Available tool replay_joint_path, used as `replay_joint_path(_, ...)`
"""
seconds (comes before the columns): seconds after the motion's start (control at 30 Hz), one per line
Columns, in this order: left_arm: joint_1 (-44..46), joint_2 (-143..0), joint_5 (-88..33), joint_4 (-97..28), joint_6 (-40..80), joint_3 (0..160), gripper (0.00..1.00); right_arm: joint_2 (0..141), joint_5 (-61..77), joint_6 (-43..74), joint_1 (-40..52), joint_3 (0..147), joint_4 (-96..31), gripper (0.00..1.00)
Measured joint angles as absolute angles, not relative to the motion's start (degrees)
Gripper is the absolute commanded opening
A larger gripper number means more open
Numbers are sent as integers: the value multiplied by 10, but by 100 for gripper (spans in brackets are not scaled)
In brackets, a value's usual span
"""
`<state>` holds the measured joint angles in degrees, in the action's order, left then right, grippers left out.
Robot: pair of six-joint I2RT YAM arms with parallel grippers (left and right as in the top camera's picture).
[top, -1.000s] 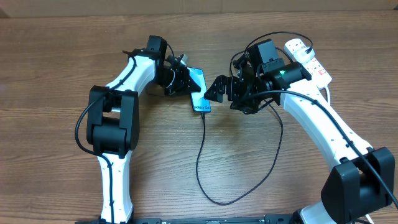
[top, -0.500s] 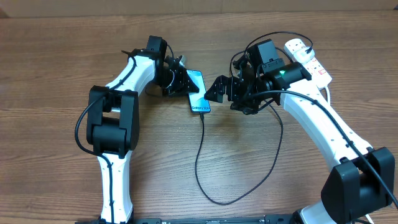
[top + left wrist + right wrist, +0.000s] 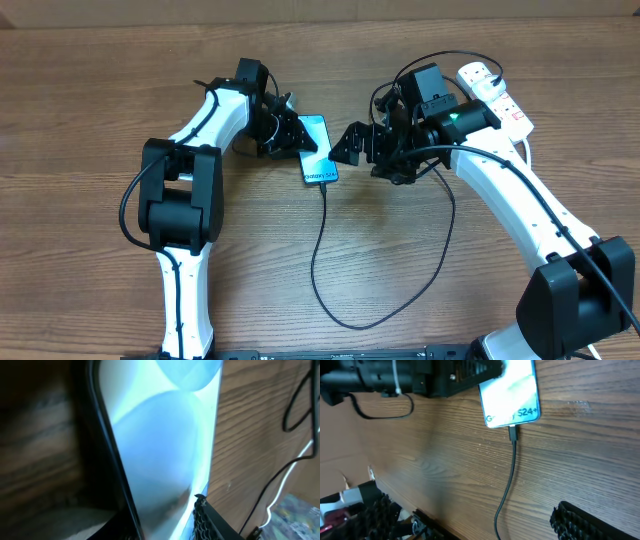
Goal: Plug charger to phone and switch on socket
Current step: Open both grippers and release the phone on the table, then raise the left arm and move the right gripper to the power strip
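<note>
Plain wood table (image 3: 90, 250). Out at 2 o'clock: socket (image 3: 495, 92), partly behind right arm. Near middle, flat, screen up, glowing cyan: phone (image 3: 317, 148). Plugged into its 6 o'clock end, looping off toward 5: charger (image 3: 313, 265). From right wrist, connector seated, "S24+" readable; overhead too small for that. From left wrist, mostly screen glow. Tight at phone's 9 o'clock edge: left gripper (image 3: 297, 135), can't tell if gripping. Just beside at 3 o'clock: right gripper (image 3: 352, 147), wide open, empty.

Table (image 3: 90, 100): brown wood grain, matt. Phone (image 3: 317, 150): screen smooth, glossy. Charger (image 3: 318, 260): black cable, smooth, matt. Socket (image 3: 497, 95): white plastic, slight sheen.
</note>
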<state>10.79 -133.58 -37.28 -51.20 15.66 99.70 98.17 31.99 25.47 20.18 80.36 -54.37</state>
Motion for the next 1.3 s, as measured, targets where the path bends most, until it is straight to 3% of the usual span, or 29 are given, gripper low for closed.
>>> replay_joint_path(0.57,105,-1302,-210,-564,164,1009,41,982,250,256,202,804,-568,100)
replay_joint_path(0.77,89,-1188,-155,-562,164,1005,41,987,195,255,189,851,-643,100)
replay_joint_path(0.8,87,-1155,-144,-562,164,1005,52,988,183,252,183,868,-653,100)
replay_joint_path(0.83,86,-1119,-136,-562,163,1005,100,989,170,249,176,887,-660,100)
replay_joint_path(1.07,85,-917,-101,-562,166,1008,100,989,15,239,103,984,-629,100)
replay_joint_path(1.3,85,-888,-69,-573,166,1009,100,992,-162,239,7,986,-565,100)
